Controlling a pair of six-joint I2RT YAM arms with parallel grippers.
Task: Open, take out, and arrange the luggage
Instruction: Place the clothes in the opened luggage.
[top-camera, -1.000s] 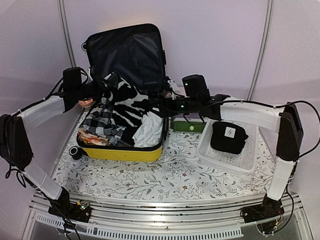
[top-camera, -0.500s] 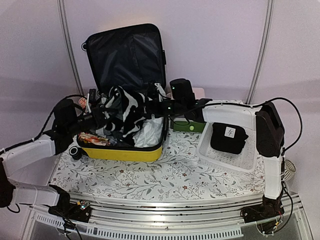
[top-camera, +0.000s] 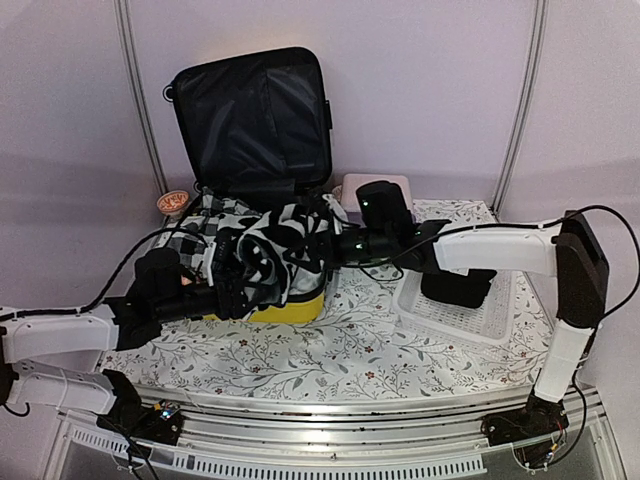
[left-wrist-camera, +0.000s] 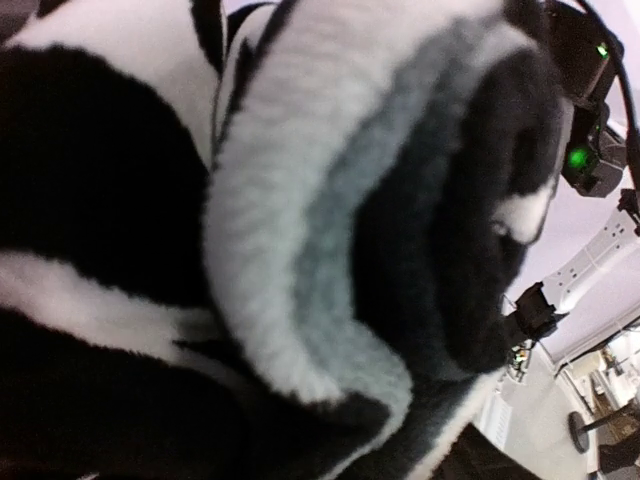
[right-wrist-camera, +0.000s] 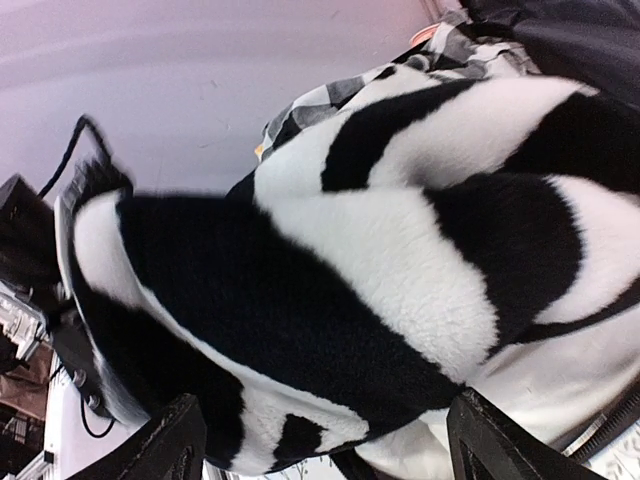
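Note:
The yellow luggage (top-camera: 298, 306) lies open on the table, its black-lined lid (top-camera: 250, 110) standing upright at the back. A black-and-white fleece (top-camera: 282, 245) hangs bunched over the case's front right rim. My left gripper (top-camera: 236, 287) is pressed into the fleece from the near left. That fleece (left-wrist-camera: 300, 240) fills the left wrist view and hides the fingers. My right gripper (top-camera: 338, 246) meets the bundle from the right. In the right wrist view it (right-wrist-camera: 328, 415) stands open, both fingers (right-wrist-camera: 180, 445) wide apart, and the fleece (right-wrist-camera: 330, 290) lies just beyond them.
Checked clothing (top-camera: 205, 215) lies in the case. A white mesh basket (top-camera: 500, 315) at the right holds a black pouch (top-camera: 458, 288), partly under my right arm. A pink box (top-camera: 378, 183) stands behind that arm. A small bowl (top-camera: 172, 202) sits by the back left wall.
The fleece has come up out of the case and moved to its front right rim. My left arm has drawn back toward the near edge with it; my right arm has followed.

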